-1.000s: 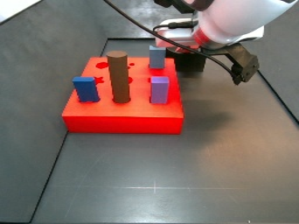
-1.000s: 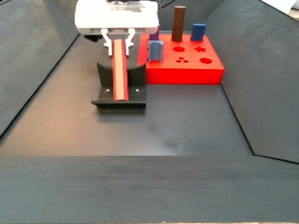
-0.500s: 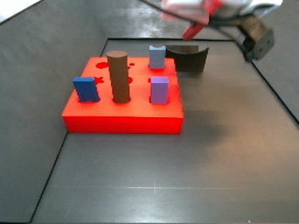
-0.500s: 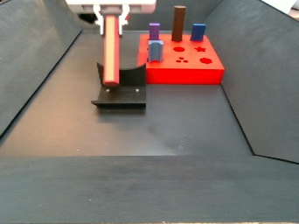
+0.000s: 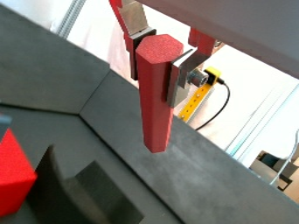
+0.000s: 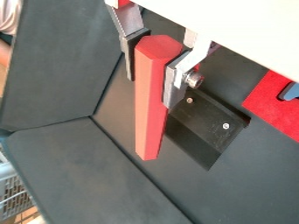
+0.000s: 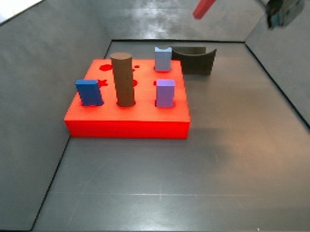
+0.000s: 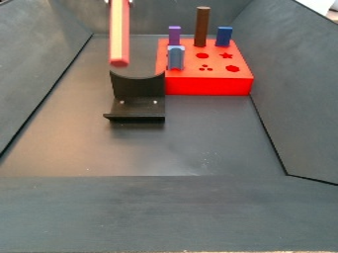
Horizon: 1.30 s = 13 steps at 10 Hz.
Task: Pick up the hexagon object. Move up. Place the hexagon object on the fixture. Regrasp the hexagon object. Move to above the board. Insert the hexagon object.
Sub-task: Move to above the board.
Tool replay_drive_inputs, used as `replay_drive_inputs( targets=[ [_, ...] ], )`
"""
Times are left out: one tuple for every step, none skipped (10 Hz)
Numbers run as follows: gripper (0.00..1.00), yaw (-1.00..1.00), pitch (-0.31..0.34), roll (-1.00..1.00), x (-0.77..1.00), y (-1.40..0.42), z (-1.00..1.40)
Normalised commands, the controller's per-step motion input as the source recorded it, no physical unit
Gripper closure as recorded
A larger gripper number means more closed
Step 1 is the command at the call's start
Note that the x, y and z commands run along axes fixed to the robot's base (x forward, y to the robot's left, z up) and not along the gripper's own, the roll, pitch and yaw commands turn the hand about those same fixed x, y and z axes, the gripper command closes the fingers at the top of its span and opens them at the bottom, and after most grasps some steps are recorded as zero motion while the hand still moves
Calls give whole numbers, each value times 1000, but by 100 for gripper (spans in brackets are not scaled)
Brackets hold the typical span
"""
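So the end effector is clamped on the hexagon rod, silver fingers squeezing its upper part in both wrist views, rod held at a slant. In a side view the rod is well up in the air above the fixture, not touching it. The fixture's notch has nothing in it.

The board sits just beside the fixture, with the brown cylinder, blue block, purple block and grey-blue block standing in it; several shaped holes are still open. Lots of bare tabletop in front, sloped walls on the sides.
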Motion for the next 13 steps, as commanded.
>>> replay_drive_inputs(
  targets=[
    [100, 140, 158, -23, 61, -3, 1000],
    [100, 152, 136, -22, 62, -8, 1000],
    [100, 153, 109, -26, 62, -11, 1000],
    [100, 149, 89, -31, 60, -13, 1000],
    [100, 135, 72, -33, 53, -20, 906],
    [100, 122, 62, -34, 43, -20, 740],
    [100, 111, 51, -34, 35, -21, 572],
    [100, 96, 50, -35, 29, -23, 403],
    [100, 79, 56, -37, 23, -23, 189],
    [100, -65, -3, -1000, -765, -1000, 22],
    [100, -67, -12, -1000, -773, -1000, 29],
    [100, -64, -35, -1000, -838, -1000, 27],
    [100, -61, -46, -1000, -853, -1000, 16]
  ],
)
